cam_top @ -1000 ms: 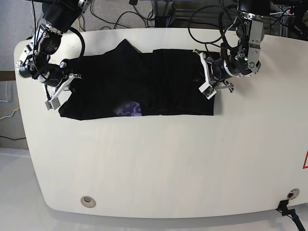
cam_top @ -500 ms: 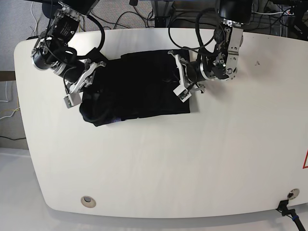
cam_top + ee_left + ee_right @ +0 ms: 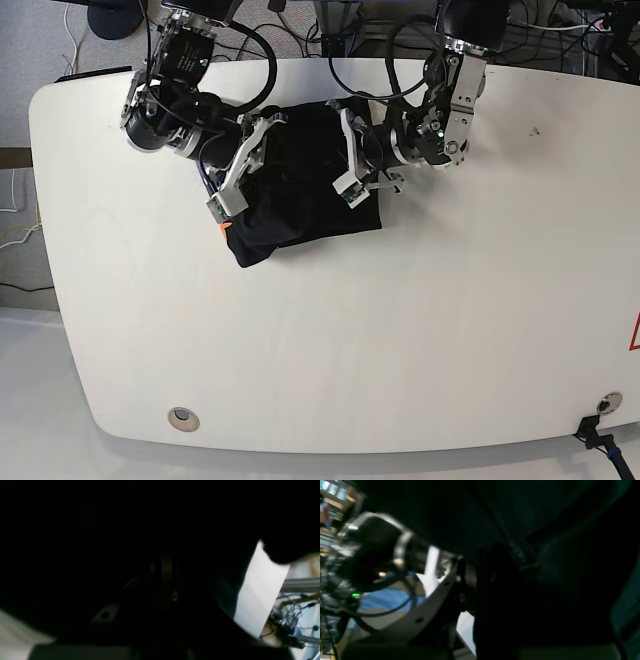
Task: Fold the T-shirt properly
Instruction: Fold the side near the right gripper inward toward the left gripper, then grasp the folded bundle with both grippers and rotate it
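Observation:
The black T-shirt (image 3: pixel 300 205) lies bunched into a narrow heap at the far middle of the white table (image 3: pixel 330 340). A speck of orange shows at the heap's lower left edge. My left gripper (image 3: pixel 352 180) presses into the heap's right side, shut on the cloth. Coming from the left, my right gripper (image 3: pixel 232 190) is shut on the shirt's left part, which drapes over it. Dark cloth of the T-shirt (image 3: pixel 100 530) fills the left wrist view, hiding the fingers there. In the right wrist view the T-shirt (image 3: pixel 545 530) hangs close, with the other arm (image 3: pixel 375 555) at the left.
Cables and stands (image 3: pixel 300 30) crowd the floor behind the table's far edge. A round hole (image 3: pixel 181 417) sits near the front left, a black connector (image 3: pixel 592 432) at the front right corner, and a red mark (image 3: pixel 634 335) at the right edge.
Both grippers have moved toward each other with the shirt's two ends. The shirt, spread wide a second ago, is now gathered into a narrow heap. The purple print no longer shows.

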### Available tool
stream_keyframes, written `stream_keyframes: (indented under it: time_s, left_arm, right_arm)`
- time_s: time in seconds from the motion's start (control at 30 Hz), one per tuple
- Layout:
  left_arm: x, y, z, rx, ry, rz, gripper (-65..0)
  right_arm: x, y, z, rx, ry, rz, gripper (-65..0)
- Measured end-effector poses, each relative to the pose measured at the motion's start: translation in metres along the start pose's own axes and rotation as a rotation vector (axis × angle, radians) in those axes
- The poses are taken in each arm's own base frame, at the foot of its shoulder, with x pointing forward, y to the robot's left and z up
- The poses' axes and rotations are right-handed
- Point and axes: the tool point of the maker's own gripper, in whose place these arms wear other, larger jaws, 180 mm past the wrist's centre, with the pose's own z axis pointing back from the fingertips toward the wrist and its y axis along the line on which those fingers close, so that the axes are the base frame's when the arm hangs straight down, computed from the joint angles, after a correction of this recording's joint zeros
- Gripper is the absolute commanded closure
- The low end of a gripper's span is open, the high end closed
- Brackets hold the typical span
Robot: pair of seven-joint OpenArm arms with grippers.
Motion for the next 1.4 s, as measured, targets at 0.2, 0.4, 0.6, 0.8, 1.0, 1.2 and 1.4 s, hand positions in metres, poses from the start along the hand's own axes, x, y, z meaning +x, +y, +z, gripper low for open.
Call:
stream_keyframes:
  time_s: [0.2, 0.4, 0.6, 0.8, 1.0, 1.2, 1.4]
  left_arm:
    - [0.026, 0.010, 0.031, 0.072, -0.021, -0.129, 0.0]
    - [0.056, 0.030, 0.080, 0.210, -0.112, -0.202, 0.0]
    - [0.028, 0.067, 0.116, 0.329, -0.048, -0.177, 0.0]
    - [0.007, 0.099, 0.154, 0.447, -0.022, -0.119, 0.0]
    - [0.017, 0.109, 0.174, 0.512, -0.057, -0.123, 0.0]
    - [0.009, 0.051, 0.119, 0.307, -0.007, -0.182, 0.0]
    - [0.009, -0.014, 0.086, 0.136, -0.012, -0.229, 0.0]
  right_arm:
    - [-0.004, 0.000, -0.005, 0.007, 0.013, -0.013, -3.1]
    - [-0.008, -0.002, -0.008, 0.011, 0.023, -0.029, -24.0]
    - [0.004, 0.018, -0.025, 0.082, 0.049, 0.048, -33.7]
    - [0.010, 0.038, -0.050, 0.115, 0.137, 0.188, -33.7]
    - [0.016, 0.041, -0.055, 0.115, 0.148, 0.228, -33.3]
    - [0.062, -0.040, -0.004, -0.153, 0.087, 0.258, -32.3]
    - [0.083, -0.069, -0.002, -0.174, 0.054, 0.194, -9.6]
